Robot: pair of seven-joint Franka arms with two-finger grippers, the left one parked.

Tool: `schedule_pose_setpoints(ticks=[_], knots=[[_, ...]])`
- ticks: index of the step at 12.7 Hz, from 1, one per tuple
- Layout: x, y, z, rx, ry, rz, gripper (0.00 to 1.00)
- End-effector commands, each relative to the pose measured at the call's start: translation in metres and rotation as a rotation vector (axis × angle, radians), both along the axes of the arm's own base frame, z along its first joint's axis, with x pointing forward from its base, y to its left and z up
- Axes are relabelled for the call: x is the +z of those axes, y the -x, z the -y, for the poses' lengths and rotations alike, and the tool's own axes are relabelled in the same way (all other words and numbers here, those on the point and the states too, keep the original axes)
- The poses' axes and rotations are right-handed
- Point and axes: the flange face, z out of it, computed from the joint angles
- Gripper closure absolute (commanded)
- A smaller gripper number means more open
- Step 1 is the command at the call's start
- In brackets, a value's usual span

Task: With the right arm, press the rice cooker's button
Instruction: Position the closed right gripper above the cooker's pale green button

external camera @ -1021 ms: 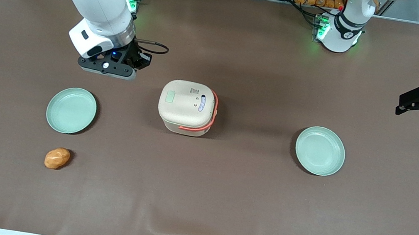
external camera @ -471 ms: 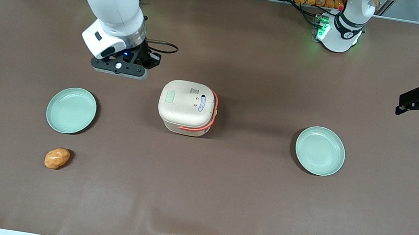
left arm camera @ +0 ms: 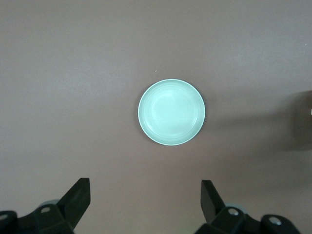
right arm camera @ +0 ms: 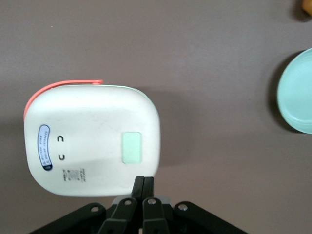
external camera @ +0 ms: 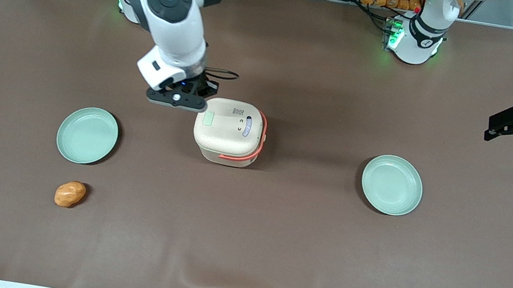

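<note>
I have the gripper (right arm camera: 145, 187) above the table just beside the rice cooker's (external camera: 229, 131) edge on the working arm's side, fingers (right arm camera: 148, 186) pressed together so the tip makes one blunt poker. The cooker sits mid-table, lid shut, between two plates. The pale green button (right arm camera: 131, 147) lies near the tip. In the front view the fingertips are hidden under the wrist.

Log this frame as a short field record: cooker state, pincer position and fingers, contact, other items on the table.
rice cooker: lid shut, upright mid-table
button: pale green rectangle on lid, not yet pressed
pincer: above the cooker's edge toward the working arm's end, fingers shut together
contact: none visible
plates: two mint-green, both bare; one toward working arm's end, one toward parked arm's end
other: orange lump nearer the front camera than the first plate
</note>
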Motion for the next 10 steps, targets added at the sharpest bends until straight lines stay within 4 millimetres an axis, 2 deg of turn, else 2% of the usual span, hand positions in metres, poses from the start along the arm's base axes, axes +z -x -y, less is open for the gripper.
schedule_pose_setpoints(ticks=[1,5,10], knots=[[-0.020,0.004,-0.018,-0.016,0.006,0.009,1.00],[-0.039,-0.002,-0.022,-0.011,0.015,0.027,1.00],[-0.062,-0.003,-0.015,0.000,0.026,0.034,1.00]])
